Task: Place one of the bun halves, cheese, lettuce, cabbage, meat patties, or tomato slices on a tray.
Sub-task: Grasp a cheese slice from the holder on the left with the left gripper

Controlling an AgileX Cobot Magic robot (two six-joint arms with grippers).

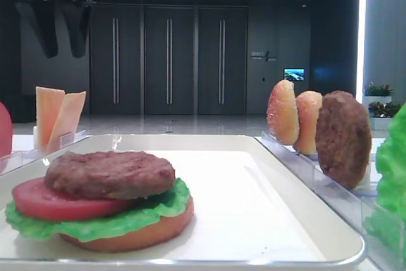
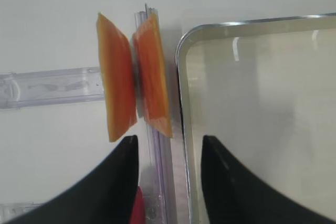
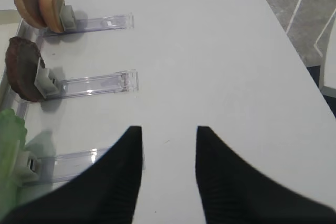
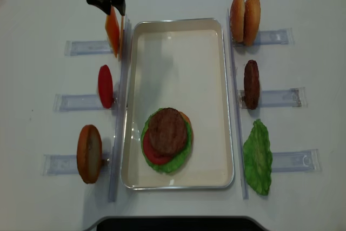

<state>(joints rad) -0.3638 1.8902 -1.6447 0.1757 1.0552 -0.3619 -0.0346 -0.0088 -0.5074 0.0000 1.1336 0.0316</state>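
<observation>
Left hand (image 2: pixel 169 145) open beside cheese (image 2: pixel 135 77), tray (image 2: pixel 181 66) rim alongside.

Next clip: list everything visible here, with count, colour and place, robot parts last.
tray: one, white with silvery rim, centre of table.
stacked burger: one; bun half, green lettuce, red tomato slice, brown patty on top; near end of tray.
cheese: two pale orange slices, upright in holder left of tray, far end.
tomato slice: one, red, upright, left middle holder.
bun half: one, golden, left near holder.
bun halves: two, golden, right far holder.
meat patty: one, dark brown, right middle holder.
lettuce: one, green, right near.
table: white.
left claw: black, open, above the cheese.
right claw: black, open, over bare table.
</observation>
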